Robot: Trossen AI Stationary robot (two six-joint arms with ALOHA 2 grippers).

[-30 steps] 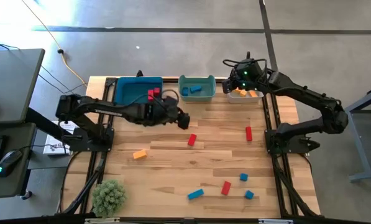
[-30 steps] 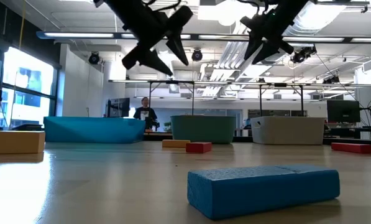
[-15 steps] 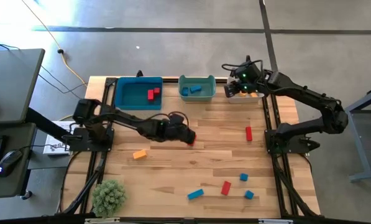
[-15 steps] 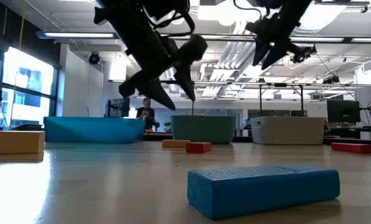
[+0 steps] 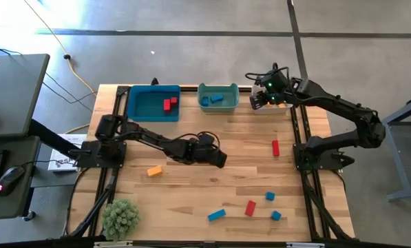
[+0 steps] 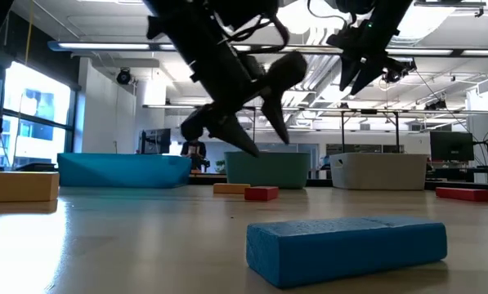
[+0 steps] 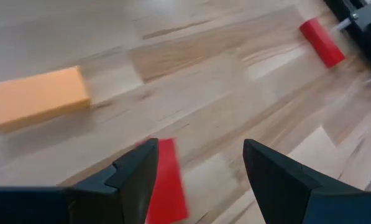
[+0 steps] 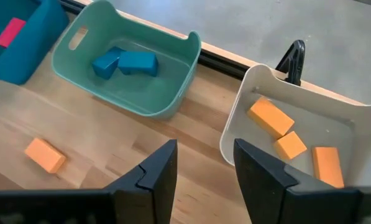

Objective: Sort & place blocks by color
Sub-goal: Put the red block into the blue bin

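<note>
Reaching left pincer (image 7: 197,180), fingers spread, over red block (image 7: 166,180)

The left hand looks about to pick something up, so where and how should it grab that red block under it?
Probably from straight above, across the narrow width of the red block. It lies flat on the table with bare wood on both long sides, and the open left hand is still above it, a little off to one side.

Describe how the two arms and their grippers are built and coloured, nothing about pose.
Both arms are dark, nearly black, jointed links on black bases bolted at the table's sides. The left gripper has two dark, wedge-shaped fingers with faceted edges. The right gripper has matching dark fingers. Thin black cables loop around each wrist, and small green lights glow near the right wrist.
</note>
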